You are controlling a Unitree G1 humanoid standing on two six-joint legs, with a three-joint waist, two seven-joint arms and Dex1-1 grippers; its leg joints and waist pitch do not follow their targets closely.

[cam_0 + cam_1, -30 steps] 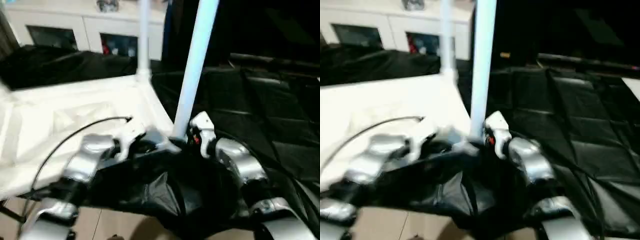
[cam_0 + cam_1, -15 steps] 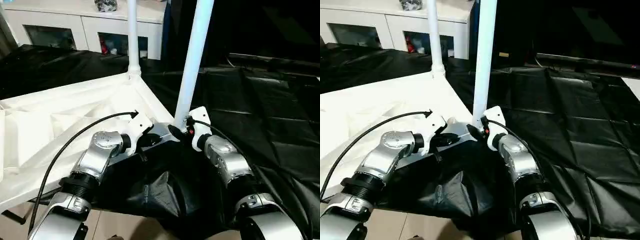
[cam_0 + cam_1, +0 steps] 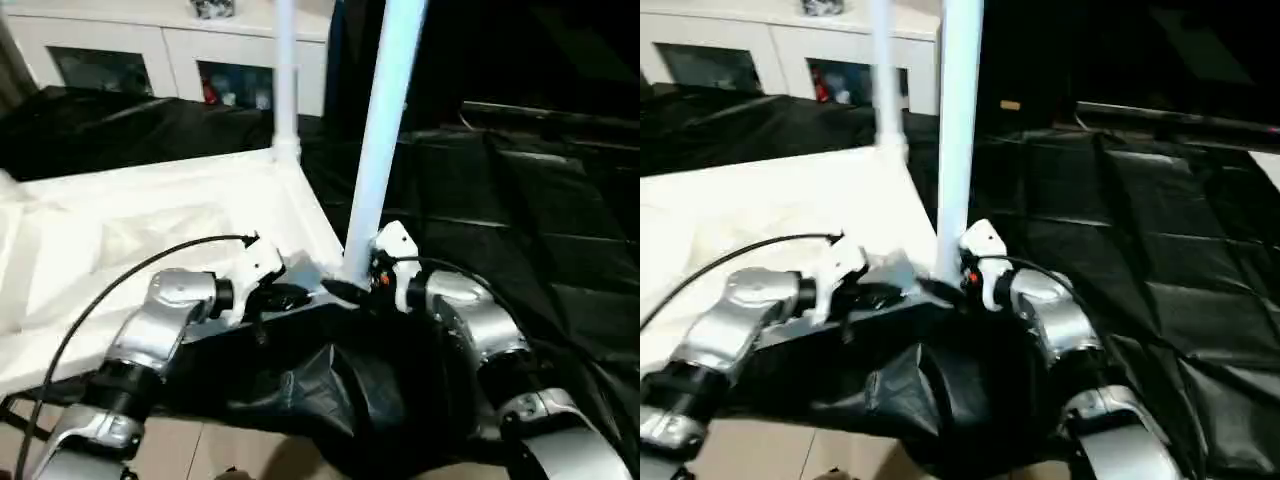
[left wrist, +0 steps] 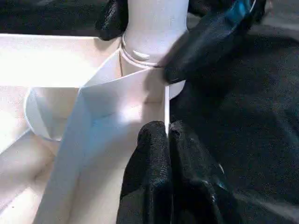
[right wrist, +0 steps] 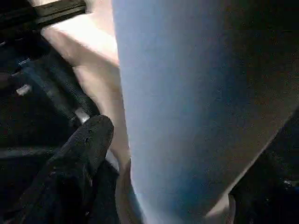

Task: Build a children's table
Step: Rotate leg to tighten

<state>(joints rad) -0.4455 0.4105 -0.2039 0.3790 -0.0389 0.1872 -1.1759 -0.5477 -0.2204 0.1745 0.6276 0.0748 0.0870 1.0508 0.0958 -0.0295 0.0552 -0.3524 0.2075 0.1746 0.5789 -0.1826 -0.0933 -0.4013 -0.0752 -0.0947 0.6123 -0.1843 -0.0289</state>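
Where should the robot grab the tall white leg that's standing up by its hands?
Probably low on the near leg, just above its socket, with a finger on each side, coming level from the robot's side. The leg stands upright and is round, and its base by the right gripper is closest.

exposure: room dim overall, black sheet (image 3: 520,220) swallows detail, only faint sheen on its creases
highlights: table top (image 3: 130,240) blown out to near flat white in head views, ribs barely readable
tint: near leg (image 3: 385,130) reads pale blue in head views and right wrist view
blur: both head views smeared, edges of the forearms and cabinet (image 3: 150,60) soft
left wrist view: sharper, glare patch on corner socket (image 4: 149,46), fingers (image 4: 154,172) black with little texture
right wrist view: out of focus, leg a smooth gradient, dark surround
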